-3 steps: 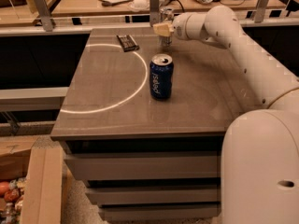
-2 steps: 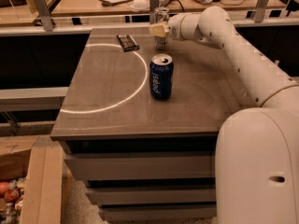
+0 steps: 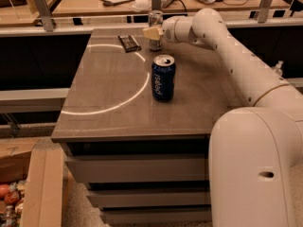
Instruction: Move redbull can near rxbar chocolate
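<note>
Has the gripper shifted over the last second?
Yes. The gripper, at the redbull can, has shifted left toward the rxbar chocolate, judged against the stationary Pepsi can.

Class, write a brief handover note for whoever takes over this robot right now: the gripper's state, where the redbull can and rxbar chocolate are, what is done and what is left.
Gripper: at the table's far edge, right at the redbull can; a grip cannot be confirmed.
Redbull can: upright, on the far edge, just right of the rxbar chocolate, with a small gap between them.
Rxbar chocolate: lying flat.
Pepsi can: mid-table, apart from both.
Done: the gripper is at the can.
Left: probably check the grip, set the can beside the bar, then release.
</note>
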You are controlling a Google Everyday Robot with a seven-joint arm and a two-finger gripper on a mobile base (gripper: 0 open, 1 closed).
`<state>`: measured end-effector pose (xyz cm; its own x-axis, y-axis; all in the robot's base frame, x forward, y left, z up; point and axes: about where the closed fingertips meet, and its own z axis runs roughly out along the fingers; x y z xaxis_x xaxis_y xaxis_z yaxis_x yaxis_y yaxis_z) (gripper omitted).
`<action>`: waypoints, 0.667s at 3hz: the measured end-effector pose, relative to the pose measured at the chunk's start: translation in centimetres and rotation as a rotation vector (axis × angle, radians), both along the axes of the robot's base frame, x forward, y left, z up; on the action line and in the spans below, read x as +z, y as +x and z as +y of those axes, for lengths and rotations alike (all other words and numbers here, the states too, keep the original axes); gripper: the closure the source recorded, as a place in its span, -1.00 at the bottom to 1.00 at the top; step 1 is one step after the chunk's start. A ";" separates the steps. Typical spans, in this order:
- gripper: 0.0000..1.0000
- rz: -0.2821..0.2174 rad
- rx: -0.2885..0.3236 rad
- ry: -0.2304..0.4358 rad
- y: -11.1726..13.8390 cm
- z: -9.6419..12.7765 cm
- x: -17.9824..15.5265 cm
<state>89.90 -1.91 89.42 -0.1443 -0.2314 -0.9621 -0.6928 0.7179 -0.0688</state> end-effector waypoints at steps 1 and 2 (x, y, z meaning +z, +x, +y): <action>1.00 0.009 0.021 0.008 0.1 1.4 -0.3; 0.73 0.010 0.045 0.013 0.1 2.7 -0.2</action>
<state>89.99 0.81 89.17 -0.1434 -0.2250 -0.9638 -0.7249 0.6869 -0.0525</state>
